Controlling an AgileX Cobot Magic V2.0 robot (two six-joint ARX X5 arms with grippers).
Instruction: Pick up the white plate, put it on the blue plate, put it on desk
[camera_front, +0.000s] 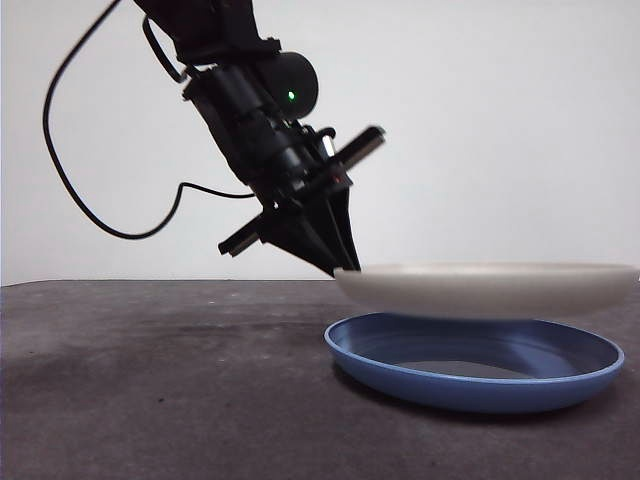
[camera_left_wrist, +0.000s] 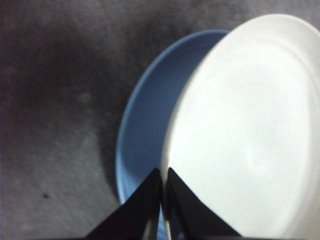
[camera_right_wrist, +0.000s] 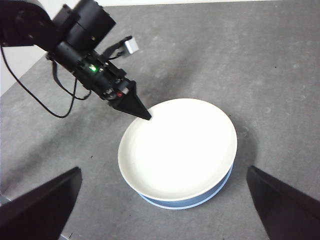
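Observation:
My left gripper (camera_front: 342, 268) is shut on the rim of the white plate (camera_front: 490, 288) and holds it level just above the blue plate (camera_front: 480, 372), which rests on the desk (camera_front: 150, 380). In the left wrist view the jaws (camera_left_wrist: 163, 175) pinch the white plate's (camera_left_wrist: 245, 135) edge, with the blue plate (camera_left_wrist: 145, 130) showing beneath it. The right wrist view shows the white plate (camera_right_wrist: 177, 147) over the blue plate (camera_right_wrist: 200, 201), with the left gripper (camera_right_wrist: 145, 116) at its rim. My right gripper (camera_right_wrist: 165, 210) is open, high above the plates.
The left arm's black cable (camera_front: 90, 200) hangs at the left. The desk's far edge meets a pale wall (camera_front: 500, 120).

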